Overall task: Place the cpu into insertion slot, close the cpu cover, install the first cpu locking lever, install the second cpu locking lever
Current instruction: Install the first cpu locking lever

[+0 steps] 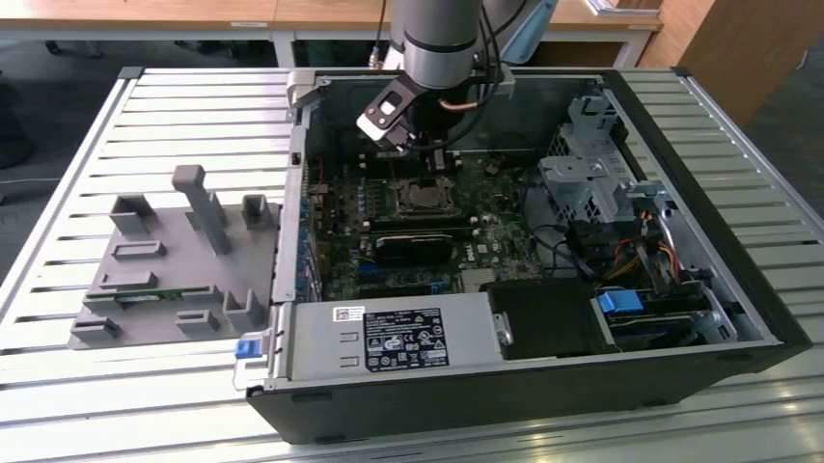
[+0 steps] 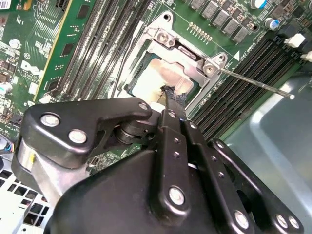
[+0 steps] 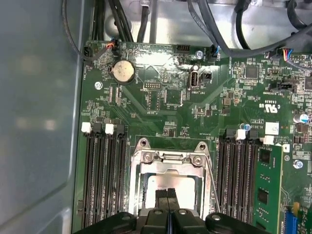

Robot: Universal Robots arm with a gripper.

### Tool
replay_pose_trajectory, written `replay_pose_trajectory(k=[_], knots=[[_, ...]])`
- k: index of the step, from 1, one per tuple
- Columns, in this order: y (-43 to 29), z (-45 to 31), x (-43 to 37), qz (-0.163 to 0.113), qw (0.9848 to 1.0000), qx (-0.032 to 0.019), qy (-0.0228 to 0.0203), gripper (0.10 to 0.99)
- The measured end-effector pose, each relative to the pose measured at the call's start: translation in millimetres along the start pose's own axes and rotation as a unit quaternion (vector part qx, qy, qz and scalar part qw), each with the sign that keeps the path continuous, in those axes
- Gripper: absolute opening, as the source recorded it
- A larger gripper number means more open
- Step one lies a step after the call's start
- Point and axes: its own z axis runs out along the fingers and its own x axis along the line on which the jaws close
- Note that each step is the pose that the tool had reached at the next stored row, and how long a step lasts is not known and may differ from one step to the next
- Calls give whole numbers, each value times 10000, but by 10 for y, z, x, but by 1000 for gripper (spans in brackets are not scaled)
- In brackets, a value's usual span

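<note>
The cpu (image 2: 152, 80) lies flat in its socket on the green board, its silver top (image 3: 168, 181) showing through the window of the cpu cover (image 3: 168, 158). The cover's grey frame (image 2: 187, 51) lies down around the chip. A thin locking lever (image 2: 253, 84) sticks out sideways from one socket corner, unlatched. My gripper (image 2: 168, 92) is shut with nothing in it, and its joined tips (image 3: 167, 195) sit at or just above the chip's top. In the exterior view the gripper (image 1: 431, 159) reaches down into the open case just behind the socket (image 1: 422, 197).
Memory slots (image 3: 102, 180) flank the socket, one with a green module (image 3: 265, 190). A coin battery (image 3: 123, 71) and cables (image 3: 214, 24) lie beyond. The case holds a power supply (image 1: 386, 338) and drive cage (image 1: 592, 183). A grey fixture (image 1: 168, 260) stands on the slatted table.
</note>
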Motion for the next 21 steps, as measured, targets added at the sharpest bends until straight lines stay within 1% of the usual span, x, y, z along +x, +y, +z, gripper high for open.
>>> replay_pose_trajectory(k=[6, 15, 19, 21], knots=[[1, -21, 0, -1, 10000, 0, 0, 106], [3, -96, 1, -1, 10000, -1, 0, 106], [4, -152, 1, 0, 10000, -1, -1, 106], [6, -206, 2, 0, 10000, -1, -1, 106]])
